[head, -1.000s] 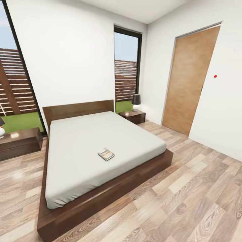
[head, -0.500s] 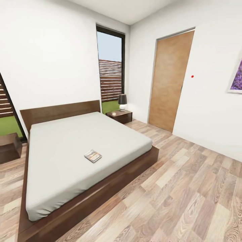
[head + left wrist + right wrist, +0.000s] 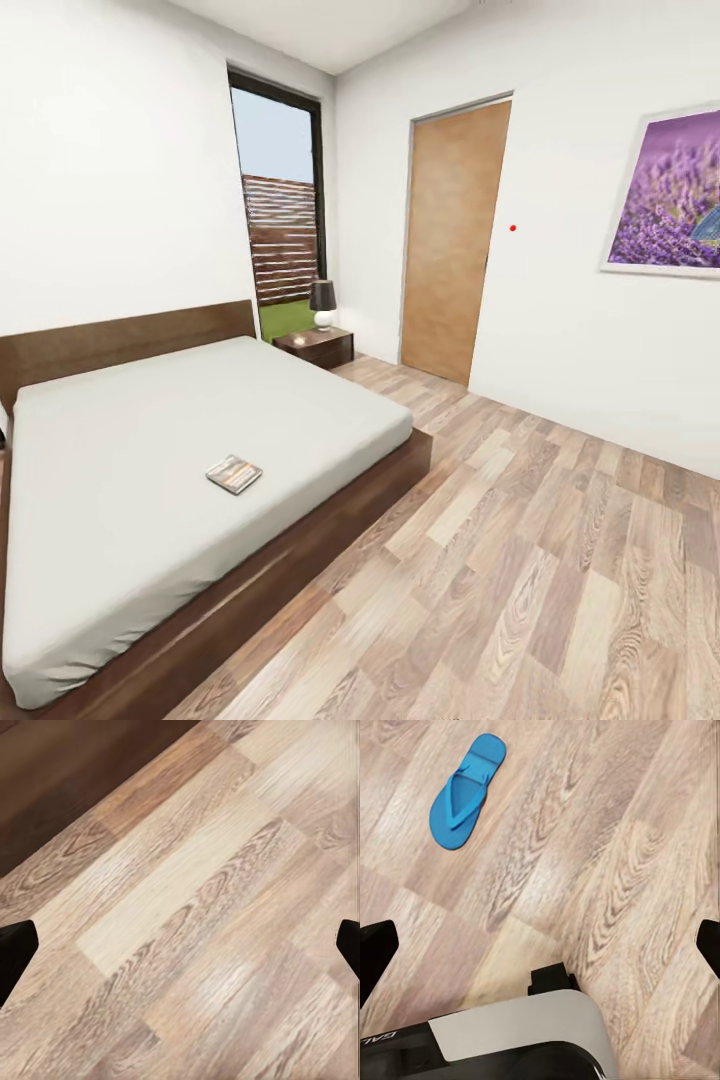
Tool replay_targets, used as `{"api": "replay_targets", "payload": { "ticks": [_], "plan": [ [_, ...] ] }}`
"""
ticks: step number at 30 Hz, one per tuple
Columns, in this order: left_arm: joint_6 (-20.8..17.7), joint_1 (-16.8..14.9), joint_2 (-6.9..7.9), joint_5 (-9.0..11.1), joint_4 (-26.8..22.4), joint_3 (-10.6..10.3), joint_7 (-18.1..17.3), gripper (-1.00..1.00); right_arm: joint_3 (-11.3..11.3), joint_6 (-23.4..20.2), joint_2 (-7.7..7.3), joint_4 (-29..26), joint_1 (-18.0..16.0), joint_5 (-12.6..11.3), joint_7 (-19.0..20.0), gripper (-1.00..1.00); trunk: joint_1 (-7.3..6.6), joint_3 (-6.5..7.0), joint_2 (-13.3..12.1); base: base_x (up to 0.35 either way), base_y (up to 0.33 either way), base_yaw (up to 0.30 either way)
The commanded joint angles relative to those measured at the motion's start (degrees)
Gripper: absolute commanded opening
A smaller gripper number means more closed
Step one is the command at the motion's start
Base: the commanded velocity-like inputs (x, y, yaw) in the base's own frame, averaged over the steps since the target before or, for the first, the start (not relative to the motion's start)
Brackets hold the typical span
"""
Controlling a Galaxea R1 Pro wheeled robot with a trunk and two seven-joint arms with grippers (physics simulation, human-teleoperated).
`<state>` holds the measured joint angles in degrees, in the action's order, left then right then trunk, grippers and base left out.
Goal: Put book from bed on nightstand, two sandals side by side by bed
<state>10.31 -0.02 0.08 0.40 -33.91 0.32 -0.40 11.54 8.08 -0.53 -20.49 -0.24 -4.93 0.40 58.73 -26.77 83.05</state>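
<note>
One bright blue flip-flop sandal lies flat on the wood-plank floor below the right pincer; both pincers' fingers stand wide apart, empty. Farther off, the small light paperback book rests on the pale mattress of the low dark-framed bed, the dark wooden nightstand beyond. Best steer close alongside the bed before reaching.

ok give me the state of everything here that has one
book: closed, lying flat on the bed
door: shut
lamp: upright on the nightstand, unlit
sandal: sole down on the floor, strap up
left gripper: fingers wide apart, empty
right gripper: fingers wide apart, empty
</note>
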Motion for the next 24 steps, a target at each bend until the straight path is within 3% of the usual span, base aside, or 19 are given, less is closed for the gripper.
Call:
{"api": "replay_targets", "payload": {
  "ticks": [1,24],
  "plan": [
    [0.1,0.0,0.0,0.0,0.0,0.0,0.0,1.0,0.0,0.2,0.0,0.0,0.0,-0.5,0.0,1.0,0.0,-0.05,0.0,0.0,0.0,-0.283],
    [0.1,0.0,0.0,0.0,0.0,0.0,0.0,1.0,0.0,0.2,-0.07,0.0,0.0,-0.5,0.2,1.0,0.0,-0.05,0.0,0.0,0.0,-0.285]
  ]
}}
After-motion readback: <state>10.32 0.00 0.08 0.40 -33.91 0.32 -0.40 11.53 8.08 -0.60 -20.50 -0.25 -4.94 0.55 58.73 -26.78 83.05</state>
